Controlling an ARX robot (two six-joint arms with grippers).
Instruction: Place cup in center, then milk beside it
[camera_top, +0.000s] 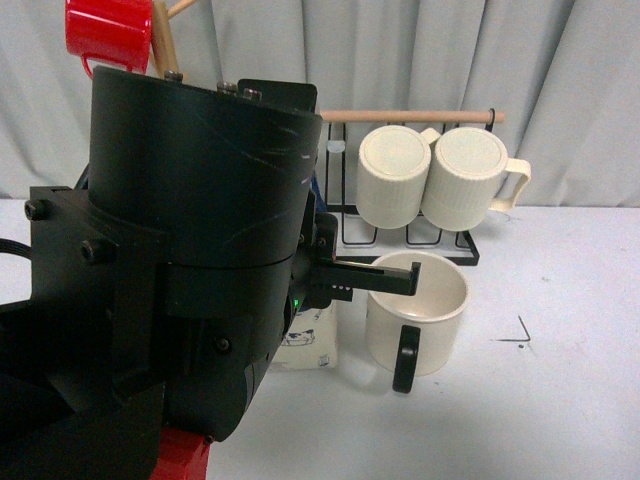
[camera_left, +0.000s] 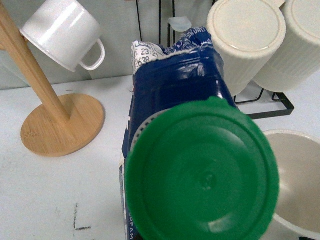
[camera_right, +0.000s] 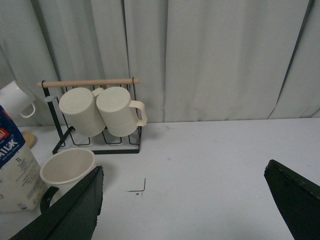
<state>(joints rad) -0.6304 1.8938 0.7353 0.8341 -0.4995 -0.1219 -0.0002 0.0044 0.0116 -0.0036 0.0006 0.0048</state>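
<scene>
Standing upright on the white table (camera_right: 215, 160), the tall blue-and-cream milk carton with the round green cap (camera_left: 200, 172) sits just beside the wide cream mug with the black C-shaped handle (camera_top: 417, 315), on that mug's left in the front view. Both are in the middle of the surface, a little toward the far edge. Whether carton and mug touch cannot be told.

Left arm's black housing (camera_top: 190, 260) fills most of the front view and hides nearly all the carton; only its cream lower corner shows under the arm. Left gripper (camera_top: 385, 277): one black finger reaches out level over the mug's rim, the other is hidden. Left wrist view looks straight down on the green cap with no fingers in frame, so the state of its jaws cannot be told.

Right gripper (camera_right: 182, 210): two black fingers spread wide, holding nothing, above bare table toward the near edge, well apart from mug and carton.

Behind the mug, near the far edge, a black wire rack with a wooden top rod (camera_top: 410, 116) carries two ribbed cream mugs with cream handles (camera_top: 440, 175) hung side by side. At the far left, a wooden mug tree with a round base (camera_left: 62, 122) holds a small white mug (camera_left: 62, 30) and a red cup (camera_top: 108, 32). A small black mark (camera_top: 520, 332) sits on the table right of the mug. Grey curtain (camera_right: 225, 55) behind.
</scene>
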